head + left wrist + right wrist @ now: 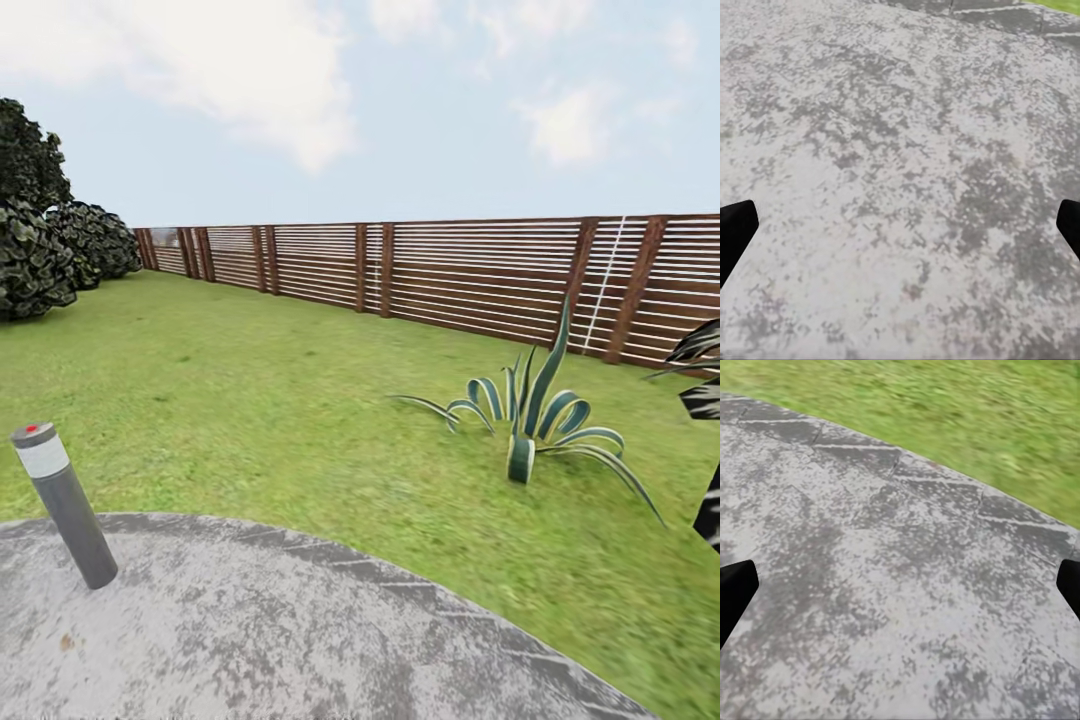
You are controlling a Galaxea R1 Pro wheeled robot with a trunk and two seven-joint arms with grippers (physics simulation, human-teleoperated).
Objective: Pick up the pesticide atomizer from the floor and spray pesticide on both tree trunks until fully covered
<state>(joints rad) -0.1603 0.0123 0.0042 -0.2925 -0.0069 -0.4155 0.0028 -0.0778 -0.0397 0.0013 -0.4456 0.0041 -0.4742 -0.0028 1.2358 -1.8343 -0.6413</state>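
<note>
With both our left gripper (900, 225) and right gripper (900, 585) spread wide, carrying nothing above the grey paving (870, 607), atomizer and trees lie somewhere unseen: spraying not yet begun.

Each wrist view shows two plain matte-black, blunt-ended fingertips (735, 229) (735, 589) at opposite frame edges; no cables, screws or markings are visible on them.

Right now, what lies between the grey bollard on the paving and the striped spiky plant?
In the head view, only the paving's curved edge and bare grass separate the bollard from the plant.
</note>
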